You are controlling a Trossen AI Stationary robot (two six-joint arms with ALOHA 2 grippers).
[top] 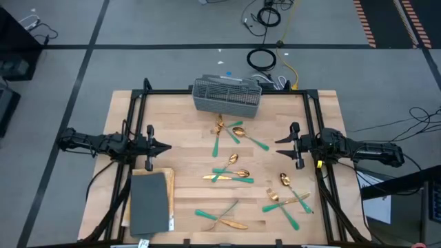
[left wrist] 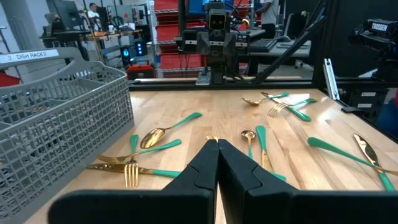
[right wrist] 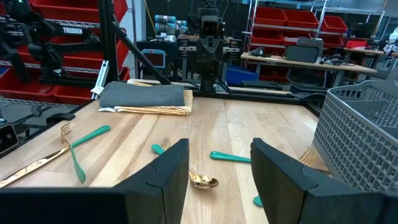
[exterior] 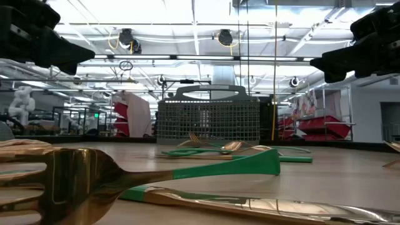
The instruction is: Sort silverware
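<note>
Teal-handled, gold-headed silverware [top: 233,172] lies loose across the middle and near half of the wooden table [top: 186,138], none of it in the grey wire basket [top: 227,95] at the far edge, so by my reading the sorting has not begun. The pieces sit in four crossed clusters: one just in front of the basket, one at the table's centre, one toward the near edge, and one near the right side. Counting from above, I make out roughly a dozen pieces, about three to a cluster, with spoons, forks and knives mixed together; where they overlap, an exact tally by type cannot be made. One basket stands ready, and one dark folded cloth [top: 149,203] rests on a folded tan cloth at the near left. Both arms hang back at the table's sides, probably to leave the spread unobstructed: the left gripper [top: 165,147] has its fingers pressed together on nothing, while the right gripper [top: 280,147] has its fingers spread apart and holds nothing.
</note>
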